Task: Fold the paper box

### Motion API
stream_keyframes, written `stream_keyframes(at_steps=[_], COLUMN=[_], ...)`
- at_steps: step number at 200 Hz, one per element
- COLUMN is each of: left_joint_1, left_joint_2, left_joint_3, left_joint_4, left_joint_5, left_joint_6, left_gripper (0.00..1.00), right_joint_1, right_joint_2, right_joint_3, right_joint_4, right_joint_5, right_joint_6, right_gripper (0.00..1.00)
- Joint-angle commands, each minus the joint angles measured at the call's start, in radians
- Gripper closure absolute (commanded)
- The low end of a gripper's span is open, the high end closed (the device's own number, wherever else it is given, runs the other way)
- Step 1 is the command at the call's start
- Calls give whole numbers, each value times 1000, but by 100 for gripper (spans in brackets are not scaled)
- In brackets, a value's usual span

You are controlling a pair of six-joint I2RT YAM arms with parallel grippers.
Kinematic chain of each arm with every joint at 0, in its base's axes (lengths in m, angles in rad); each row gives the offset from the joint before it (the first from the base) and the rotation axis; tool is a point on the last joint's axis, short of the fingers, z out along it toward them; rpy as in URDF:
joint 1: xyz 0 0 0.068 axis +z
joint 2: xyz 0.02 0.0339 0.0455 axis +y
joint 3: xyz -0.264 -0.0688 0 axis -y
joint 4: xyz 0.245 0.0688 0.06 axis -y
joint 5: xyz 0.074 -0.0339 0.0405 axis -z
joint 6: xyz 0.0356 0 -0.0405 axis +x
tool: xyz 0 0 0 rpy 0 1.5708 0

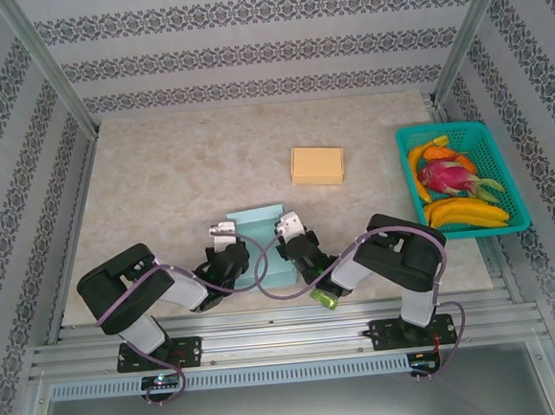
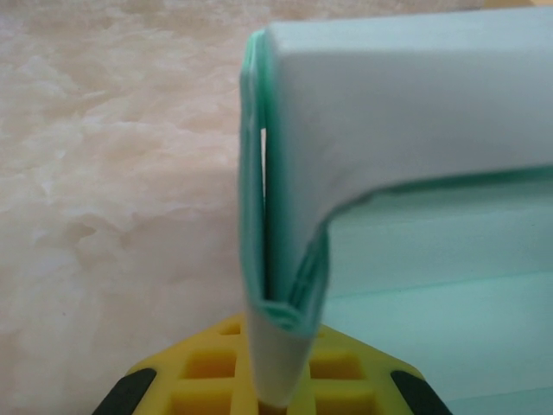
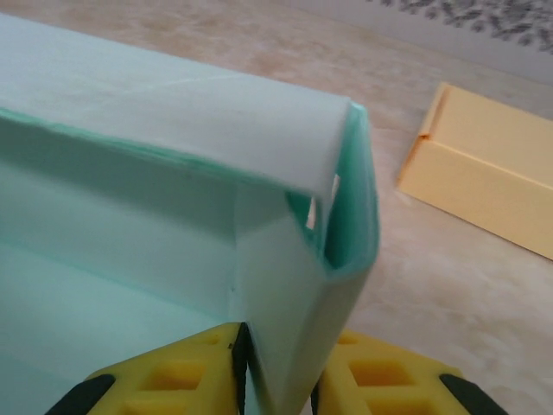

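The paper box [image 1: 260,236] is pale teal and lies half-formed on the table between my two grippers. My left gripper [image 1: 225,253] is shut on its left side wall; in the left wrist view the doubled teal wall [image 2: 285,259] stands upright out of the yellow fingers [image 2: 207,380] of the left gripper [image 2: 278,385]. My right gripper [image 1: 296,242] is part open around the right side wall. In the right wrist view the folded wall [image 3: 346,251] runs down between the yellow fingers [image 3: 173,380] of the right gripper [image 3: 278,385], and the box's far wall [image 3: 173,112] curls over the inside.
A folded yellow box [image 1: 317,165] [image 3: 492,173] lies farther back, right of centre. A teal basket [image 1: 499,156] with bananas and a dragon fruit stands at the right edge. A small green object [image 1: 325,300] sits under the right arm near the front rail.
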Motion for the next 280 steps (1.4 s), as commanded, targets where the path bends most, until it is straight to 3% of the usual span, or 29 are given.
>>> stream_keyframes(at_steps=[1,41,72,83,110,160,176,197,211,280], left_joint_1=[-32,-45,-57,-64,-85,-94,-96,-98,-98,-104], left_joint_2=[-6,-43,-53,-48,-38,-59,-59,-54,-49,-17], left_joint_3=[52,60,72,82,106,122,128,142,152,182], left_joint_4=[-298,-403,-422,-442,-499,-551,-559,-574,-587,-609], left_joint_5=[-101,-173,-160,-169,-199,-213,-208,-200,-193,-182], left_joint_6=[-174,-283,-285,-297,-331,-348,-348,-351,-354,-355], left_gripper=[100,100,100,100,100,100,100,100,100,100], right_joint_1=[7,-10,-77,-88,-90,-137,-158,-214,-218,-213], right_joint_2=[16,-28,-94,-111,-148,-242,-267,-275,-269,-243], right_joint_3=[24,6,-22,-20,29,-27,-53,-63,-49,-50], right_joint_4=[-7,-93,-135,-162,-370,-426,-377,-313,-321,-211], right_joint_5=[266,346,149,130,220,235,152,-140,-215,-270], right_joint_6=[82,172,235,239,245,286,256,219,200,170], right_gripper=[76,78,77,77,77,77,75,68,64,54])
